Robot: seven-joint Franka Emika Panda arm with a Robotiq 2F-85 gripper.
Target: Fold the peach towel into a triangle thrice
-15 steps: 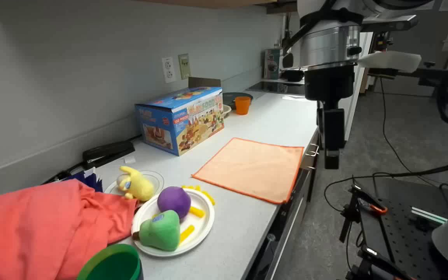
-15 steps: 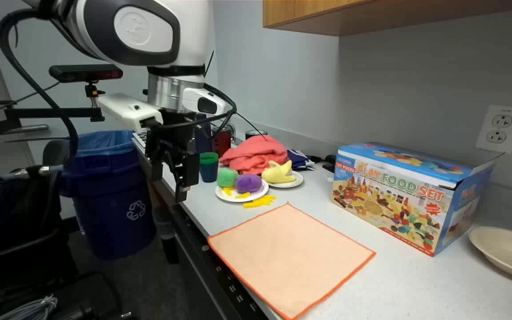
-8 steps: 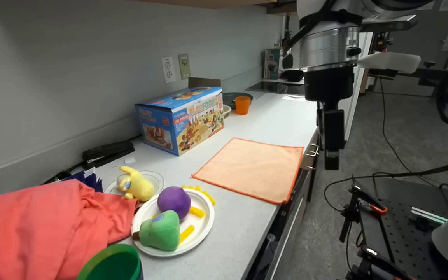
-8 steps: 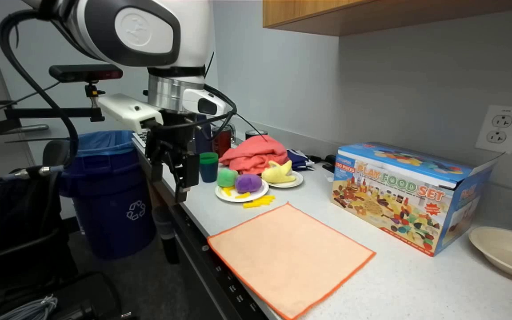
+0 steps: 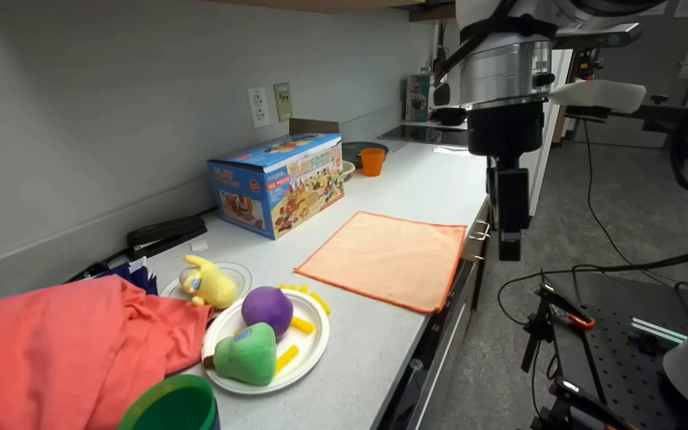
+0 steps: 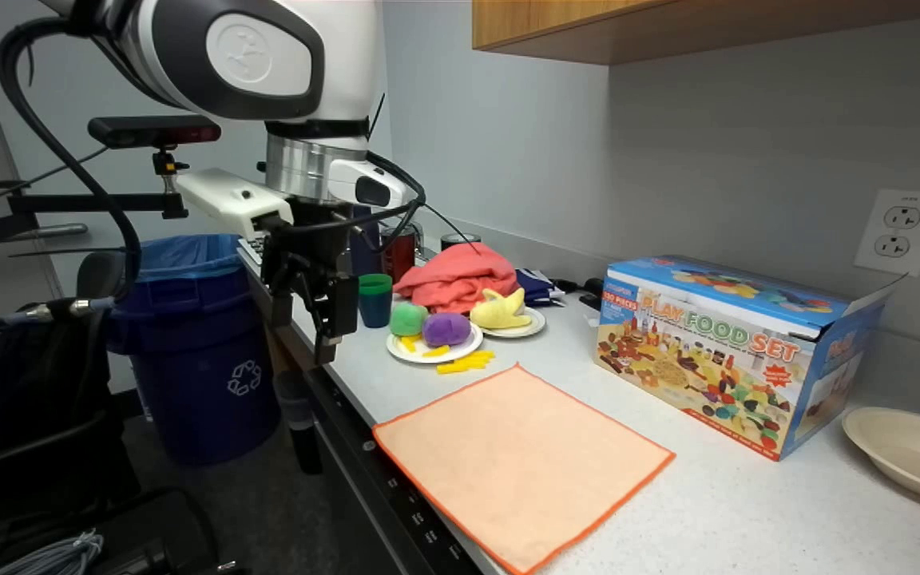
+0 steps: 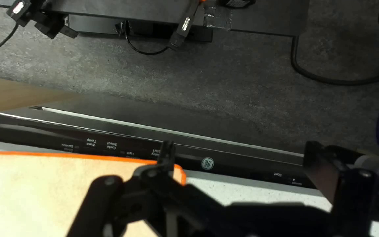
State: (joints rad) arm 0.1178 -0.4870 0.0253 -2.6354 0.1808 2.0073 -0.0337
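The peach towel with orange edging lies flat and unfolded on the counter; it shows in both exterior views (image 5: 386,260) (image 6: 524,467). One corner reaches the counter's front edge. In the wrist view the towel (image 7: 44,184) is at the lower left, partly hidden behind a finger. My gripper (image 7: 240,149) is open, with wide-apart fingers and nothing between them. In both exterior views the gripper (image 5: 509,251) (image 6: 304,335) hangs upright, raised above and apart from the towel, near the counter's front edge.
A play food box (image 6: 707,359) stands by the wall beside the towel. A white plate with toys (image 5: 314,352), a red cloth (image 5: 81,352) and a green cup (image 5: 171,406) are at one end. A dishwasher front (image 7: 242,168) is under the counter edge.
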